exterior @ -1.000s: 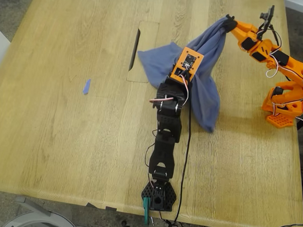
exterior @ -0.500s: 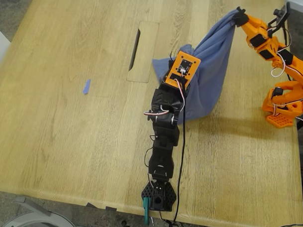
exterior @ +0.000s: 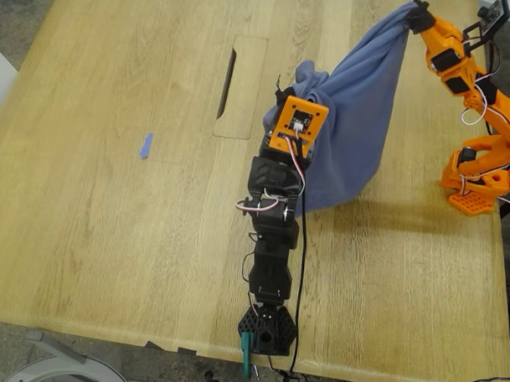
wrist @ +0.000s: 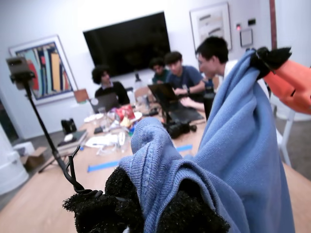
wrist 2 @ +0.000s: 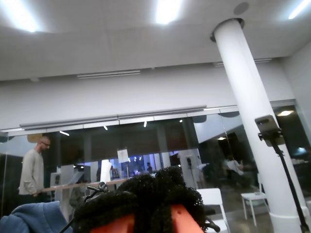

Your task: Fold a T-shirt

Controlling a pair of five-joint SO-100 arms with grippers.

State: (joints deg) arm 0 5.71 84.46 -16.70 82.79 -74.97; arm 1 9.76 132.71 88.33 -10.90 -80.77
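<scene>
The slate-blue T-shirt (exterior: 354, 111) hangs bunched between both grippers, its lower fold sagging above the table (exterior: 111, 236) beside the black arm. My first gripper (exterior: 284, 85), on the black arm, is shut on one bunched end of the T-shirt (wrist: 218, 160), with cloth squeezed between its black padded fingers (wrist: 104, 206). My second gripper (exterior: 414, 12), on the orange arm, is shut on the other end, higher and toward the exterior view's right, and it also shows in the first wrist view (wrist: 270, 56). The second wrist view shows its pads (wrist 2: 126, 194) pressed together and a bit of T-shirt (wrist 2: 29, 216). No print shows.
A small blue tape scrap (exterior: 145, 145) lies on the table toward the exterior view's left. A cable slot (exterior: 228, 83) sits near the black arm. The orange arm's base (exterior: 477, 178) stands at the exterior view's right edge, the black arm's base (exterior: 267, 330) at the near edge. Seated people and a tripod (wrist: 43, 126) are beyond.
Both grippers have risen with the T-shirt. The second gripper went up and to the exterior view's right, the first gripper drew back a little, and the cloth lifted off the table.
</scene>
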